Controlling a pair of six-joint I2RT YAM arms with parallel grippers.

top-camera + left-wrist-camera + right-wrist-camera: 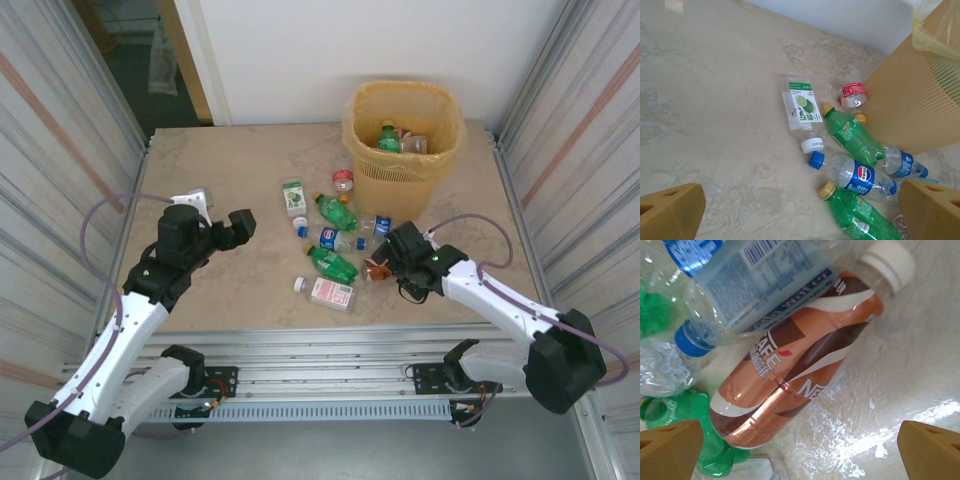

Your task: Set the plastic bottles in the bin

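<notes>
Brown-labelled plastic coffee bottle (790,375) lies on the beige stone surface (200,170) just in front of the lattice-sided yellow-beige bin (400,175), under the wide-open, empty right pincer (800,445). A pick looks about to begin: lower, close, then carry to the bin. The left pincer (242,224), open and empty, hovers well left of the bin. I count nine plastic bottles before the bin, two of them green and three clear with blue labels, and at least two inside.

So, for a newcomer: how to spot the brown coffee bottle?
From the tall yellow-beige lattice bin, come nearer through the plastic bottles to the right hand. Under it lies the brown-wrapped, white-capped bottle; its neighbours are green or blue-labelled clear.
</notes>
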